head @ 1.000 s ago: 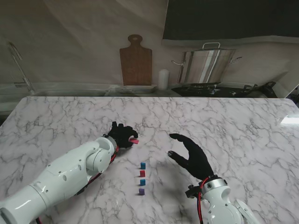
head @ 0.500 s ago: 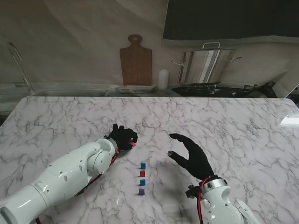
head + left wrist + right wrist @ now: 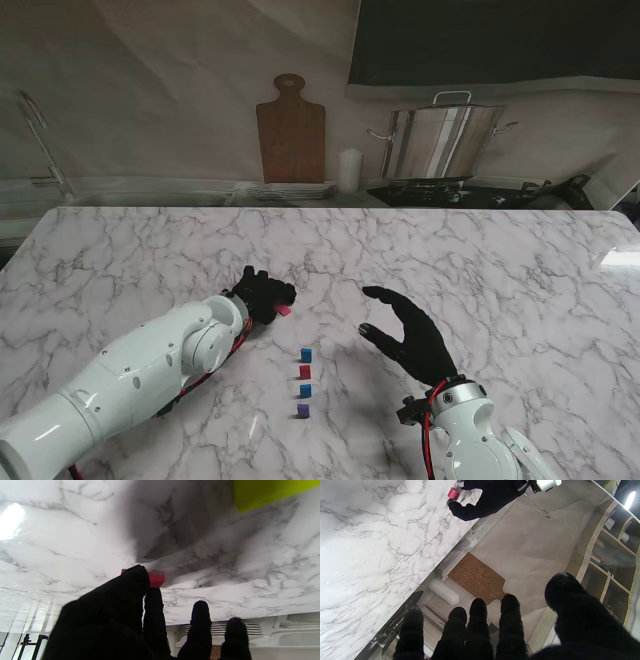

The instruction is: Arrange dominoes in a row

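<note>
Four dominoes (image 3: 304,382) stand in a row on the counter (image 3: 500,270). At 11 o'clock, left robot hand (image 3: 262,296) pinches a fifth, pink domino (image 3: 285,311). Right robot hand (image 3: 412,334) is spread, holding nothing.

On the table (image 3: 480,260), four dominoes (image 3: 303,382) stand in a short row running away from me, between the two hands. The left hand (image 3: 262,295) lies farther from me and left of the row, a fifth domino (image 3: 284,311) at its fingertips — the right hand (image 3: 410,335) sits right of the row, well apart from it
</note>
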